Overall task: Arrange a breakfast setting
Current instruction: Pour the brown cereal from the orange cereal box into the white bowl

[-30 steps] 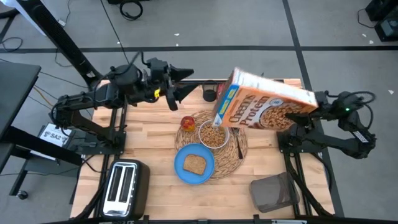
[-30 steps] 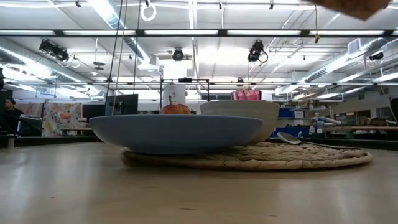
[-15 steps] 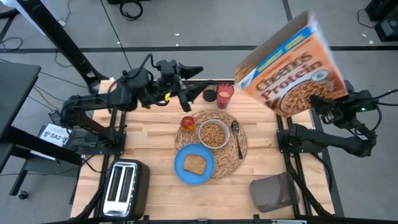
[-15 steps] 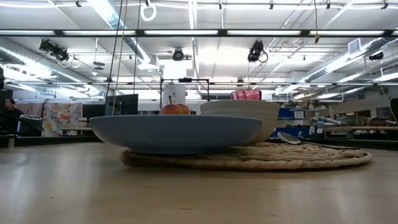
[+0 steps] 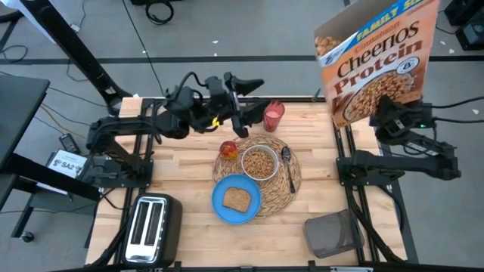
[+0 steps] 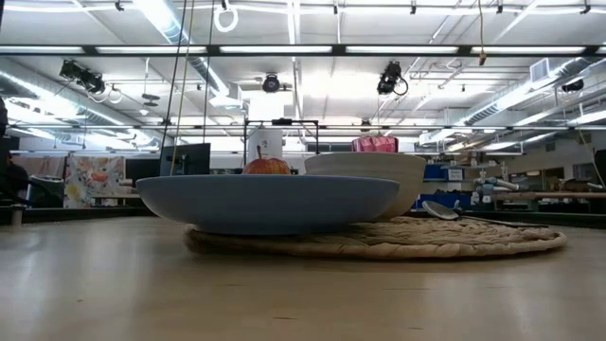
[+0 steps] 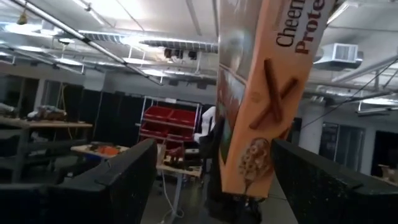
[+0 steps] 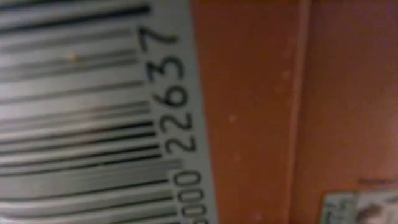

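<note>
Cardboard flexes: the orange Cheerios box (image 5: 378, 60), upright at the frame's upper right, is light, top-heavy and crushable, so the right gripper (image 5: 389, 113) clamped low on it suits. Left gripper (image 5: 253, 102), fingers spread empty, hovers by the red cup (image 5: 273, 115), rigid and tippy.

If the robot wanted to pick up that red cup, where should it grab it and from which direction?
Probably by the cup's sidewall near the rim, coming straight down from above. It stands upright with its mouth open upward, just off the placemat's far edge. The left gripper hangs beside it, fingers apart, so it seems the handier one; the right gripper holds the Cheerios box up high.
</note>
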Controlling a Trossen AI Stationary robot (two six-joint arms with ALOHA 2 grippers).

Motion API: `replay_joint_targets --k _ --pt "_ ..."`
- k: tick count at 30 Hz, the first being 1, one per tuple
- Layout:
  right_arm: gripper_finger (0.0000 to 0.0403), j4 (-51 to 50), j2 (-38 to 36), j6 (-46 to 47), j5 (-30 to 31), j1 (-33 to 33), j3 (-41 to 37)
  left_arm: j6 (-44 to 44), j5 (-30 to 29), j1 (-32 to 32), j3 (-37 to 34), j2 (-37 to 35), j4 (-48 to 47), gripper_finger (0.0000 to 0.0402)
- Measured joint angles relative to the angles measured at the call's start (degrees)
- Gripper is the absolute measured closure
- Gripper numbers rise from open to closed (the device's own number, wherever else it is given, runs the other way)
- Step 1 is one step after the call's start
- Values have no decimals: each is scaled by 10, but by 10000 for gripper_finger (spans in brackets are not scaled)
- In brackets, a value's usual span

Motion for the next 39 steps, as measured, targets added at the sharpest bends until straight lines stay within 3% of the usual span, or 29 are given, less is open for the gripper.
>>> replay_joint_targets --k 14,26,39 --pt "156 117 135 51 -4 0 17 18 13 -14 0 14 33 83" --pt "156 129 170 61 -16 0 64 27 14 -9 0 14 -6 83" --pt "156 121 200 28 -19 1 74 41 21 -13 0 25 38 83"
